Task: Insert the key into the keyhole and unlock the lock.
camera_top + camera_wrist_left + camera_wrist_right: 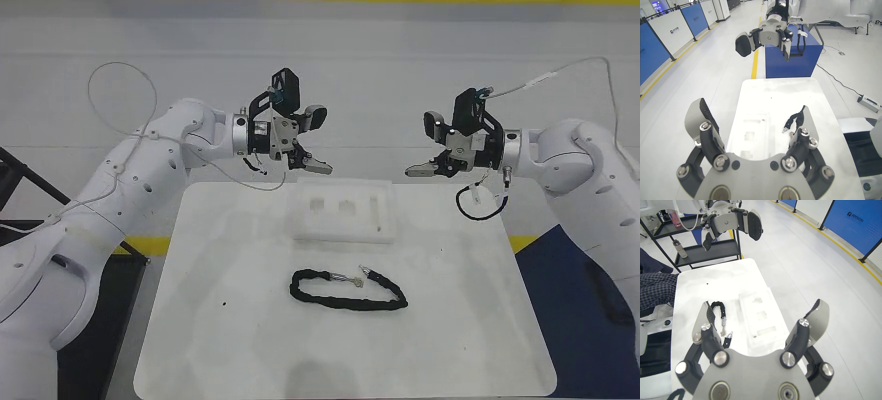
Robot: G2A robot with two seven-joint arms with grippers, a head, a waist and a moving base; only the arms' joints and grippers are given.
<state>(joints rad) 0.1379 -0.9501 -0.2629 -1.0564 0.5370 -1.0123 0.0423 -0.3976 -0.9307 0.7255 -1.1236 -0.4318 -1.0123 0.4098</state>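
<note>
A black fabric-covered chain lock [348, 292] lies in a loop at the middle of the white table [250, 330]. Its two metal ends [724, 322] lie apart, with a small key [722, 333] between them. The lock [793, 120] is partly hidden behind one finger in the left wrist view. My left gripper [318, 143] hangs open above the table's far left edge and holds nothing. My right gripper [427, 147] hangs open above the far right edge, facing it, also holding nothing. Both are well above and behind the lock.
A white foam tray [345, 238] with three cut-out pockets sits just behind the lock. A black shelf cart [706, 251] carrying a bottle stands off the table's left side. Off the right side is a blue cabinet [791, 64].
</note>
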